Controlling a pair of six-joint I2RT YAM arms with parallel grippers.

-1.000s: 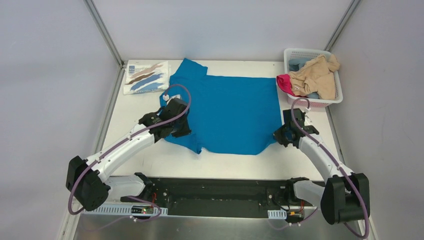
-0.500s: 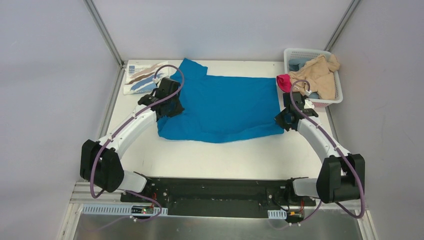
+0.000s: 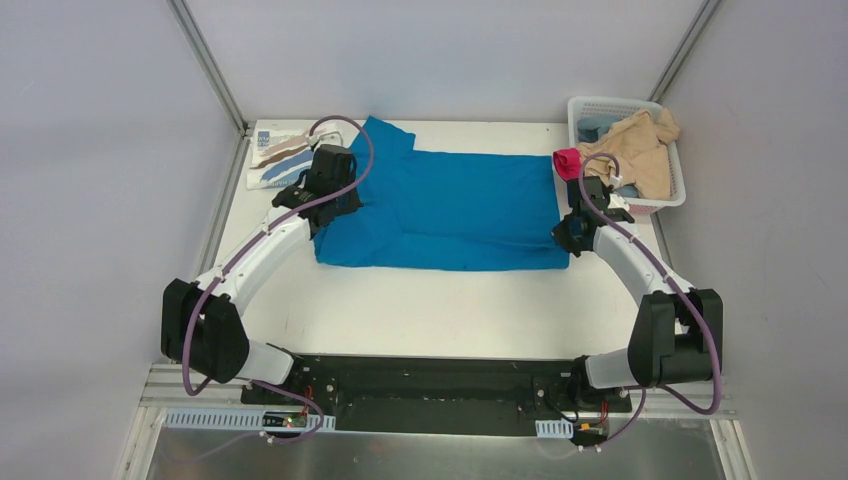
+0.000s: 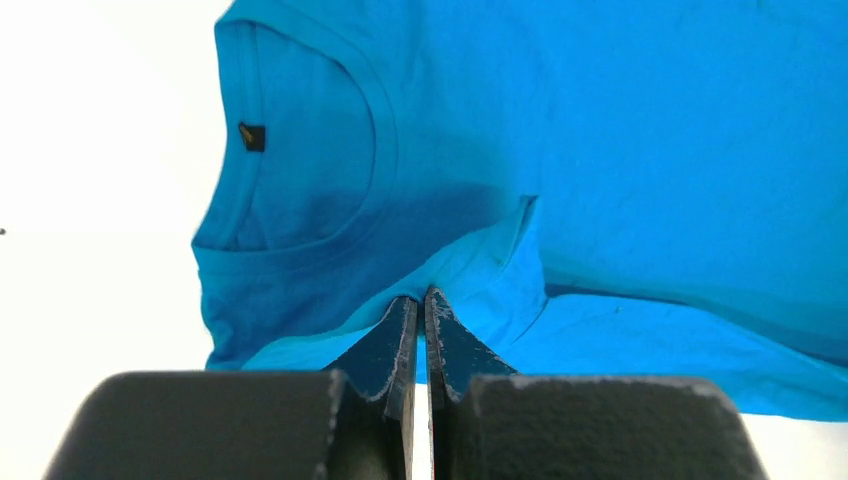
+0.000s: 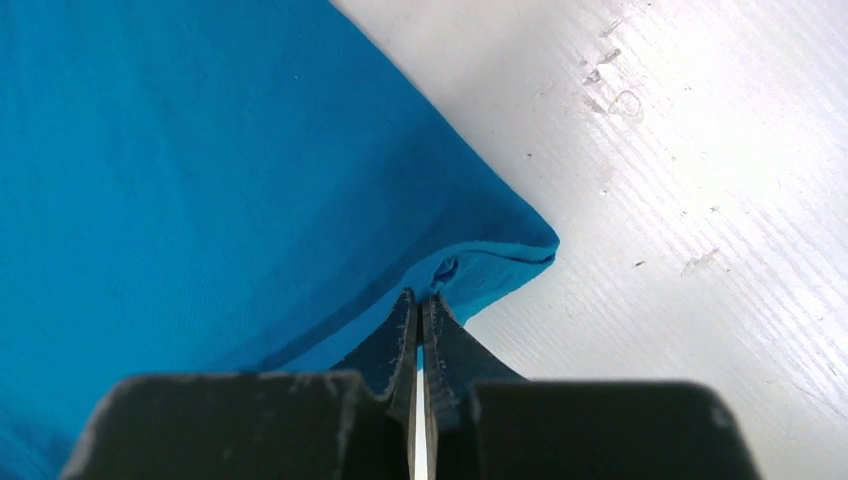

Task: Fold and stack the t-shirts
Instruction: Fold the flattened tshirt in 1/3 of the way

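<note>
The left end effector (image 4: 420,298) and right end effector (image 5: 419,297) each pinch the bright blue t-shirt (image 3: 470,205) by an edge — probably so its fold lands square.

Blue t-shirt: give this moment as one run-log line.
phase: fold | blue t-shirt: doubled over | left jaws: shut on edge | right jaws: shut on corner
</note>
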